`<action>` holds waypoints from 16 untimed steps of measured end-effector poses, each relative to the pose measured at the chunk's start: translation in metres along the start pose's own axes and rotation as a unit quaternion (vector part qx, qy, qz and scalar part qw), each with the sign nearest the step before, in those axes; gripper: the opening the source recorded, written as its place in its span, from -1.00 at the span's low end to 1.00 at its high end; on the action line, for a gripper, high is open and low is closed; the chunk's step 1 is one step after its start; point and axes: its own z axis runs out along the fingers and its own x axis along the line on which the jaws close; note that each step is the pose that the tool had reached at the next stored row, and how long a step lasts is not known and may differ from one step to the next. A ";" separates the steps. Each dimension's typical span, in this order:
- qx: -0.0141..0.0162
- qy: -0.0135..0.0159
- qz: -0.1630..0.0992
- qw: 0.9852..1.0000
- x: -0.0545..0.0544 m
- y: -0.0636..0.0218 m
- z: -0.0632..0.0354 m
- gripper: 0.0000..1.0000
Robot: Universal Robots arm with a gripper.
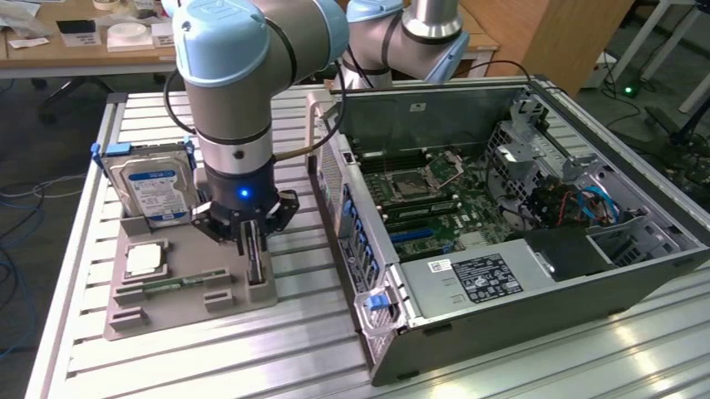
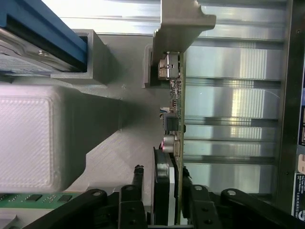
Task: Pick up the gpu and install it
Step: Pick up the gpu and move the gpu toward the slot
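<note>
Gpu [image 2: 176, 109]: thin dark card on edge, silvery end bracket [image 2: 183, 21].

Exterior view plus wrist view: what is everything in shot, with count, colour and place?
gpu: one, dark, on edge in tray
hard drive: one, silver with blue label, upright in tray
CPU chip: one, silver, flat in tray
memory stick: one, green, flat in tray
tray: one, grey, on table
computer case: one, dark, open, toward the exterior view's right
table: one, silvery slats
arm: one, grey and blue, above tray
hand: one, black, open, astride gpu
</note>
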 end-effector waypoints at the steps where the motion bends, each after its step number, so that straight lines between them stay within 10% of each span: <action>1: 0.000 0.000 0.000 1.000 0.000 0.0000 0.0000 -0.09; 16: 0.000 0.000 0.000 1.000 -0.002 0.0000 0.0005 -0.40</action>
